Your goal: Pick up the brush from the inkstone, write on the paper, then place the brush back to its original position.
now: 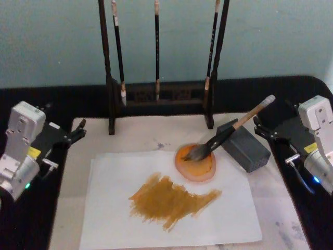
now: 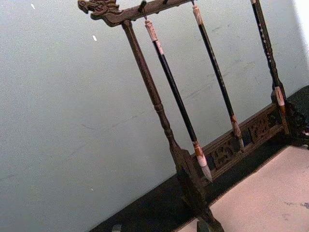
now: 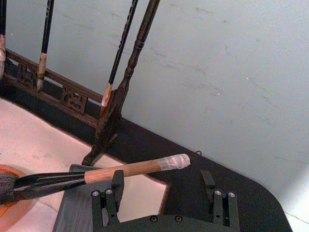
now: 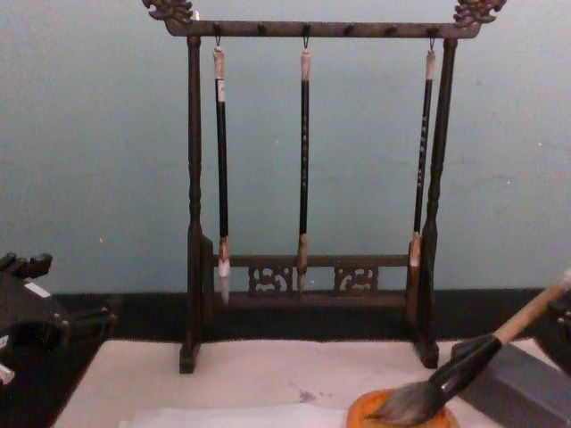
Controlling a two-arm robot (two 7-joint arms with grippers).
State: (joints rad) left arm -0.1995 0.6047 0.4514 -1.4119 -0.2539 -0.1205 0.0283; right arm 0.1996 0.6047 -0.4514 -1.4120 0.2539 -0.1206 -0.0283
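The brush (image 1: 229,131) lies slanted, its bushy tuft resting in the round orange inkstone (image 1: 196,165) and its shaft propped on a grey block (image 1: 244,147). No gripper holds it. The white paper (image 1: 218,219) lies in front of the inkstone and carries a broad brown smear of strokes. My right gripper (image 1: 258,127) is open beside the brush's capped end, just right of the block. In the right wrist view the brush (image 3: 96,174) lies just beyond the open right gripper (image 3: 161,182). My left gripper (image 1: 79,131) is open at the mat's far left corner.
A dark wooden stand (image 1: 161,99) with three thin hanging brushes rises at the back of the cream mat (image 1: 67,208). Black table surface flanks the mat on both sides. The wall stands close behind the stand.
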